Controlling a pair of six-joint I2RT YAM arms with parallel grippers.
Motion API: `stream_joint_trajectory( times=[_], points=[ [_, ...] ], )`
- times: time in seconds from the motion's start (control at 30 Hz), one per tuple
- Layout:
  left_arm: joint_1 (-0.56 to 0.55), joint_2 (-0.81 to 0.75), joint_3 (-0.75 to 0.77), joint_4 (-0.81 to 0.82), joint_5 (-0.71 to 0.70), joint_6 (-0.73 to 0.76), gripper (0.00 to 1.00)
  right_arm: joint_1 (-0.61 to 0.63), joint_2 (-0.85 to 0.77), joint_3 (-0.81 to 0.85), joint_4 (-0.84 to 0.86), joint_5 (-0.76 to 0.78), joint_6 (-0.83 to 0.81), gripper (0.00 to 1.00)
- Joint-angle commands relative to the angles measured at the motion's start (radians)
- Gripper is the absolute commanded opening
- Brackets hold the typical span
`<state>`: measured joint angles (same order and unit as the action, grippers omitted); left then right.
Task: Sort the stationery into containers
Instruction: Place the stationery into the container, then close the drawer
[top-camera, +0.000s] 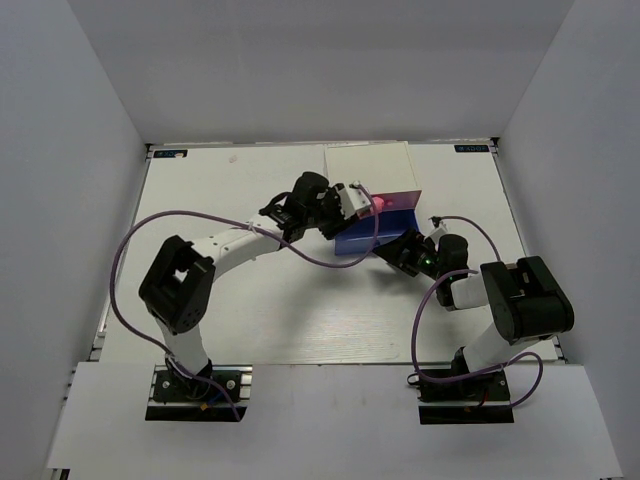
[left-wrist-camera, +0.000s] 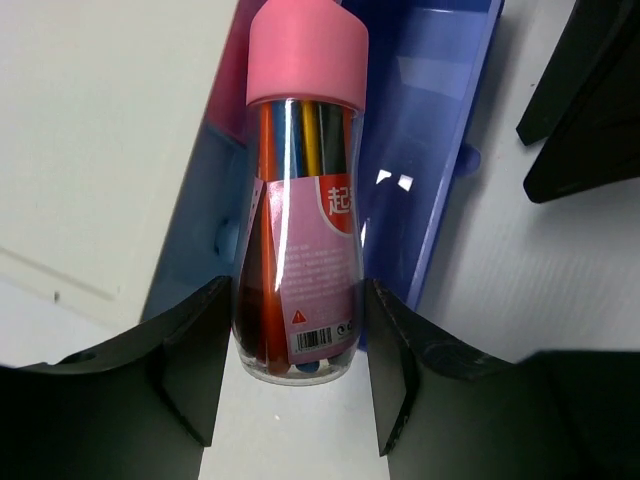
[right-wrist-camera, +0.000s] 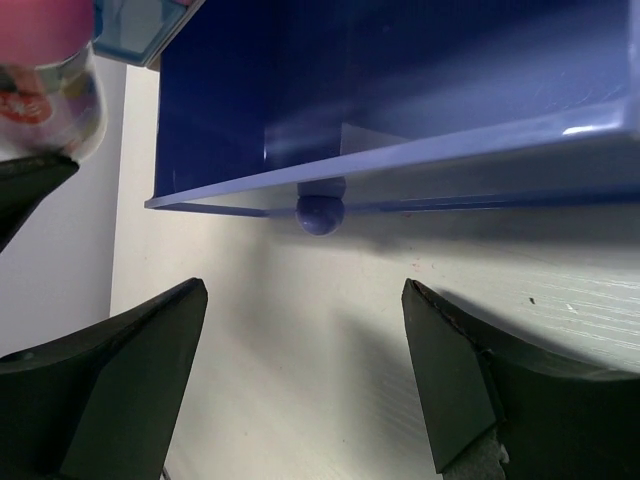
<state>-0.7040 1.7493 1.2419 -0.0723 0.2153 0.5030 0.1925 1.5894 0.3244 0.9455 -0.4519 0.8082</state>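
My left gripper (left-wrist-camera: 295, 370) is shut on a stubby clear tube with a pink cap and pink label (left-wrist-camera: 300, 230), which has coloured pens inside. It holds the tube over the front of the white drawer box (top-camera: 368, 165), where the wide blue-violet lower drawer (top-camera: 352, 243) stands pulled out. The tube's pink cap (top-camera: 381, 203) shows beside the box. My right gripper (right-wrist-camera: 305, 370) is open and empty. It sits low on the table just in front of the drawer's round knob (right-wrist-camera: 320, 212), apart from it. The highlighters and the grey-blue piece are out of view.
The pink drawer (left-wrist-camera: 232, 80) and the light-blue drawer (right-wrist-camera: 140, 25) show beside the tube. The right arm's black fingers (left-wrist-camera: 580, 100) are close in front of the open drawer. Purple cables loop over the white table (top-camera: 250, 320). Grey walls close in the sides.
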Motion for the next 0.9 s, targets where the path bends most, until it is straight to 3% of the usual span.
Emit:
stream_joint_trajectory(
  times=[0.0, 0.1, 0.17, 0.27, 0.4, 0.5, 0.7, 0.87],
  points=[
    [-0.002, 0.035, 0.099, -0.046, 0.084, 0.092, 0.13, -0.007, -0.028, 0.004, 0.052, -0.002, -0.027, 0.84],
    [-0.002, 0.078, 0.139, -0.055, 0.098, 0.104, 0.37, -0.01, -0.026, 0.01, 0.052, -0.001, -0.03, 0.84],
    [-0.002, 0.088, 0.148, -0.055, 0.088, 0.104, 0.44, -0.014, -0.023, 0.013, 0.053, 0.001, -0.033, 0.84],
    [-0.002, 0.088, 0.148, -0.02, 0.088, 0.094, 0.73, -0.015, -0.019, 0.022, 0.058, -0.005, -0.037, 0.84],
    [-0.011, 0.079, 0.166, 0.009, 0.088, 0.068, 0.74, -0.014, 0.004, 0.037, 0.062, -0.019, -0.043, 0.83],
    [-0.011, 0.043, 0.166, 0.043, 0.088, 0.028, 0.92, -0.013, 0.021, 0.053, 0.07, -0.027, -0.055, 0.8],
    [-0.02, -0.074, 0.11, 0.12, 0.038, -0.076, 0.93, -0.018, 0.053, 0.093, 0.082, -0.03, -0.044, 0.66],
    [-0.02, -0.299, -0.085, 0.224, -0.196, -0.239, 0.93, -0.01, 0.096, 0.14, 0.084, -0.028, -0.044, 0.61]
  ],
)
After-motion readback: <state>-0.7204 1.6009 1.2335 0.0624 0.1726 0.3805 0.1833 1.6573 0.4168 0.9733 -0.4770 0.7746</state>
